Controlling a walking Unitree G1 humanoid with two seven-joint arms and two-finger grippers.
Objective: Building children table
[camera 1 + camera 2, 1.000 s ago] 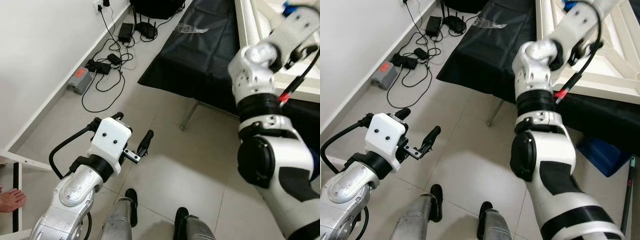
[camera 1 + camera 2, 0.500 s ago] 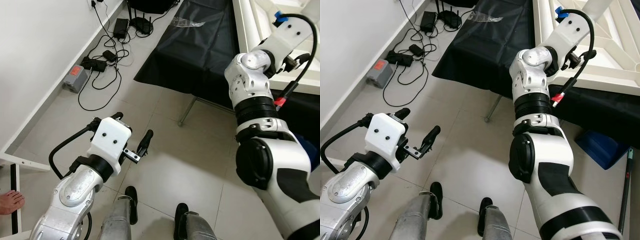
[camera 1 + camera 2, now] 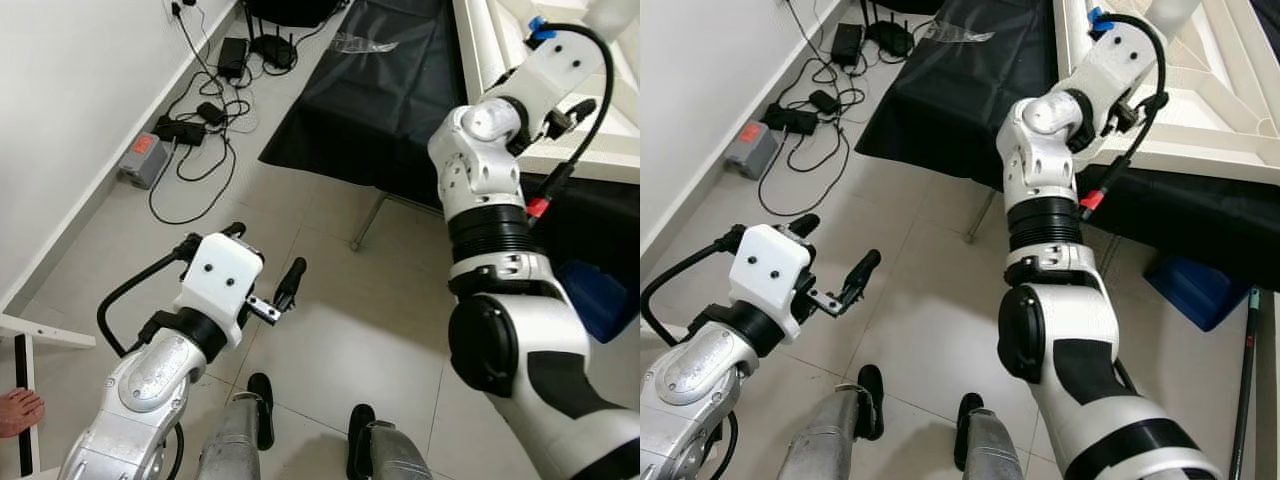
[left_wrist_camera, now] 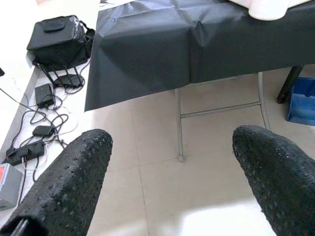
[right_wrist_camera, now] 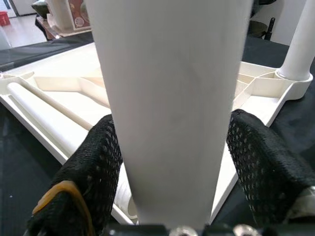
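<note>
Right wrist view: the right gripper (image 5: 172, 162) clamps a white table leg (image 5: 172, 98) above the upturned white tabletop (image 5: 64, 105), apparently near its edge. The left gripper (image 3: 262, 270) hangs spread wide over bare floor tiles (image 3: 340, 330), beside the black-draped table (image 3: 370, 100).

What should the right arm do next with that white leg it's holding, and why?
Probably keep the grip and turn the white table leg into its socket. The right end effector clasps it on both sides, its lower end hanging free at the near edge of the upturned white tabletop, where a second leg already stands at a corner.
</note>
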